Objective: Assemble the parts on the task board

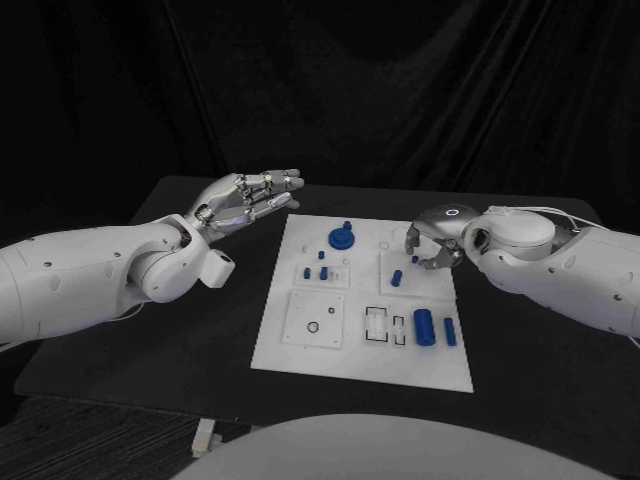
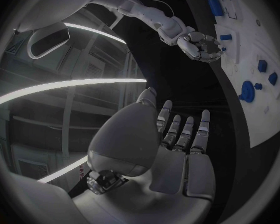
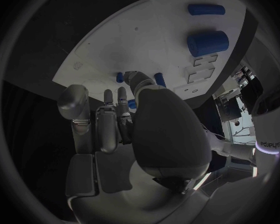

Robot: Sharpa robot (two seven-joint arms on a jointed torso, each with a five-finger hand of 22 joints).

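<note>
Dim all round, black drapes swallowing the light; only the white task board (image 1: 363, 340) stands bright, while wrist views bend everything near their rims.

Two smooth white arms dotted with small dark screws end in a silver left hand (image 1: 248, 200) and right hand (image 1: 438, 240); a thin cable apparently trails the right wrist.
</note>
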